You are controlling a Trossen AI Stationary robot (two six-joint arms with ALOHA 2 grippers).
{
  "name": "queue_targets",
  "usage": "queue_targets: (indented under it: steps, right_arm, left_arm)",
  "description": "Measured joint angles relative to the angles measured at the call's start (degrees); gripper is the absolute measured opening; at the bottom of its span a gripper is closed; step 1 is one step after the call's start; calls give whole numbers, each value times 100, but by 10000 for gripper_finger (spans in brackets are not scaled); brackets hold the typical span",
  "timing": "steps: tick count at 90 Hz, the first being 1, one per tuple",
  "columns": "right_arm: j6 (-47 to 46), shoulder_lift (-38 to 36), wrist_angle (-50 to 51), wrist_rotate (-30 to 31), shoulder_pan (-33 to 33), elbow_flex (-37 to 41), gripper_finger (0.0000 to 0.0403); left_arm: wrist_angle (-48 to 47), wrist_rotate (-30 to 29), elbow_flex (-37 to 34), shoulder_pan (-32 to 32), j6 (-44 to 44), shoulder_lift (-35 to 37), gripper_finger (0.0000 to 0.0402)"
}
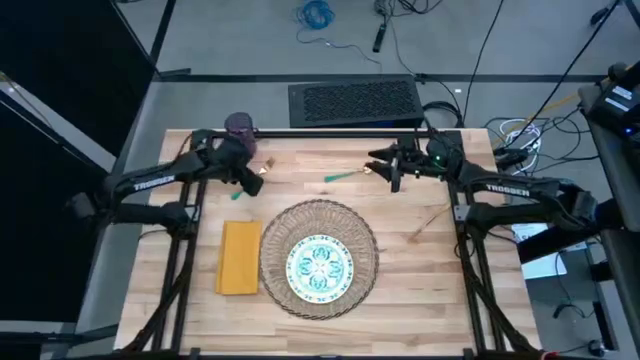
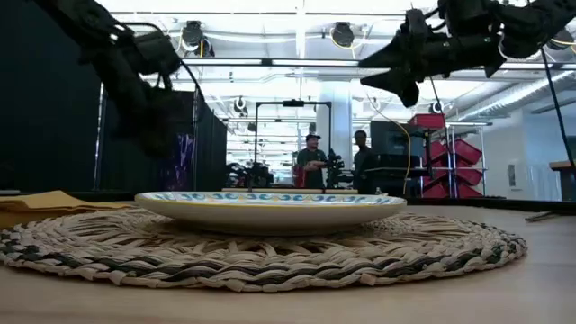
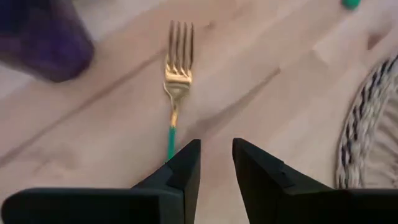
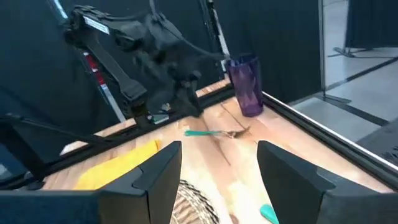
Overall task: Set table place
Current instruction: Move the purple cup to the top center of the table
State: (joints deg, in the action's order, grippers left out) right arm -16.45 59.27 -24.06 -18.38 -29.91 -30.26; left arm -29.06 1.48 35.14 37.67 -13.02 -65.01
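High view: the plate [image 1: 320, 265] is seen centred on the straw placemat [image 1: 367, 240], with the napkin [image 1: 240, 257] just beside it on the desk [image 1: 420, 290]. The left end effector [image 1: 250, 180] is positioned near the purple cup [image 1: 238, 124]; the right end effector [image 1: 385, 168] is near a teal-handled utensil [image 1: 345, 175].

Low view: two persons [image 2: 337, 164] are noted far behind.

Left wrist view: fingers narrowly parted, nothing gripped, above the fork [image 3: 176, 81].

Right wrist view: fingers widely parted, apparently empty.
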Motion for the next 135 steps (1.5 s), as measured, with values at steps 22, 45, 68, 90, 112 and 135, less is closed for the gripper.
queue_targets:
  steps: [22, 45, 68, 90, 112, 135]
  right_arm:
    - [0, 0, 16, -5, 2, -183, 196]
    - [-48, 0, 25, -3, 2, -183, 196]
    - [-70, 2, 25, -5, 2, -183, 196]
    - [-90, 2, 27, -17, 4, -183, 196]
    - [-90, 2, 25, -147, 2, -183, 196]
    - [-90, 2, 27, -147, 2, -183, 196]
  left_arm:
    - [-63, 2, 248, -70, 236, -427, 82]
    - [-120, -6, 354, -69, 293, -435, 82]
    - [-112, -370, 356, 22, 287, -779, 82]
    - [102, -372, 356, 24, 311, -1333, 82]
    - [226, -650, 354, 28, 458, -1454, 82]
    - [320, -761, 354, 146, 593, -1513, 82]
